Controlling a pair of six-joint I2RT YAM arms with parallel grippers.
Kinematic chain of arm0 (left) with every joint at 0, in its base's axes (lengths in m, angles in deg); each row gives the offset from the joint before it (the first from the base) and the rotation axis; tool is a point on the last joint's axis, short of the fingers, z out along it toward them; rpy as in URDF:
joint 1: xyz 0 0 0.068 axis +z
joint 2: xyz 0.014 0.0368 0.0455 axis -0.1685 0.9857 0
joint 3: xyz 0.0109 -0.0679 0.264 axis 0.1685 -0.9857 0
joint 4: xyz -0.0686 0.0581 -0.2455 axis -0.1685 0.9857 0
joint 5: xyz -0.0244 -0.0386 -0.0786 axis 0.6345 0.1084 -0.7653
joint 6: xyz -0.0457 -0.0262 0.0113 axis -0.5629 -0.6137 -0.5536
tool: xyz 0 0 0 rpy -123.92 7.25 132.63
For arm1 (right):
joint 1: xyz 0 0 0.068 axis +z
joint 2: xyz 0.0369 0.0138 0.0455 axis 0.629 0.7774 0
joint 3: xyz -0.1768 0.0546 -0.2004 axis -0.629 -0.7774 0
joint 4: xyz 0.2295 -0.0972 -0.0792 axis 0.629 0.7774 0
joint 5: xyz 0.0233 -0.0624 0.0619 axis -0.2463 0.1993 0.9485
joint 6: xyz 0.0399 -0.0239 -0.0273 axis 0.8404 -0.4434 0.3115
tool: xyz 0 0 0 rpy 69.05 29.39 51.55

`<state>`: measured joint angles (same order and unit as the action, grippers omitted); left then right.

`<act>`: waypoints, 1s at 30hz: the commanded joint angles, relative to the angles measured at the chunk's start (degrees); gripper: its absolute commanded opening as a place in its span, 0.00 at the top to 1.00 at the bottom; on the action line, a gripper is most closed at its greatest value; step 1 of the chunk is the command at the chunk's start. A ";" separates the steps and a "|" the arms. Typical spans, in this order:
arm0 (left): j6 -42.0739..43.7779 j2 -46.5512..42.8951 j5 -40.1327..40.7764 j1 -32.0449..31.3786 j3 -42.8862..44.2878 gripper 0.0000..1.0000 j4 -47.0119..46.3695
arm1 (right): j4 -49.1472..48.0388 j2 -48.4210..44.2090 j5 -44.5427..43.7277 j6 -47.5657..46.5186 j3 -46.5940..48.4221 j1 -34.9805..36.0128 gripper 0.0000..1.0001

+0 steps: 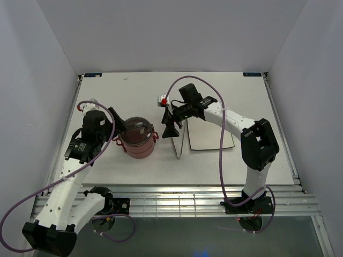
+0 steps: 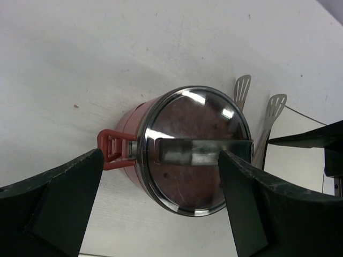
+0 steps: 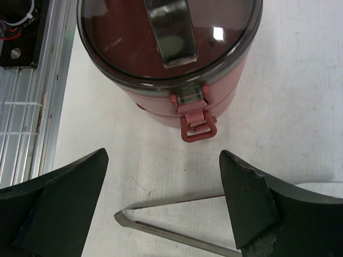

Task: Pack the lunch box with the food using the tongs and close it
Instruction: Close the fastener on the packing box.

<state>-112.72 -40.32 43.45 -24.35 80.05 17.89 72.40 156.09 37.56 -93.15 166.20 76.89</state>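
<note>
The lunch box [image 1: 138, 139] stands left of centre, its two dusty-red tiers stacked and the grey round cover [image 2: 195, 150] with a flat handle on top. A red clasp [image 3: 198, 126] hangs at its side. My left gripper [image 1: 122, 131] hovers open just left of it, fingers apart. The tongs [image 1: 181, 142] lie flat on the table right of the box, their joined end [image 3: 126, 218] below my right gripper [image 3: 163, 154]. That gripper [image 1: 170, 130] is open and holds nothing. The food is out of view.
A white square plate [image 1: 203, 140] lies right of the tongs, partly under the right arm. The slotted tong tips [image 2: 244, 88] point toward the table's far side. Metal rails [image 1: 177, 201] run along the near edge, and white walls enclose the table.
</note>
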 commanded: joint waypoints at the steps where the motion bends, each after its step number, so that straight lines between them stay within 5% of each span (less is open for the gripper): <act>1: 0.47 -0.14 -0.45 1.03 3.09 0.02 -3.63 | 0.12 0.52 2.13 -4.89 4.62 1.55 0.10; 8: 6.12 1.64 -2.31 1.21 3.55 0.14 -5.74 | -1.47 3.79 -5.80 12.61 16.07 2.78 0.00; 13: 4.28 1.55 -3.63 2.26 0.65 0.61 -7.51 | -4.64 0.18 -9.93 5.77 13.95 8.22 0.04; 14: 3.75 1.63 -4.42 2.87 0.12 0.83 -7.86 | -5.08 0.70 -9.67 4.11 14.91 8.58 0.04; 17: 2.08 1.46 -7.32 3.67 -1.64 0.97 -9.70 | -3.25 4.39 -7.91 3.39 19.37 8.93 0.02; 30: -1.35 -1.88 0.14 4.02 -9.37 1.00 -9.97 | -3.50 13.79 -8.18 -1.45 25.02 12.98 0.00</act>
<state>-112.66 -41.48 41.52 -20.68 71.70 9.39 69.79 167.92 29.17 -92.45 188.39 88.96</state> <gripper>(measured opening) 0.021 0.998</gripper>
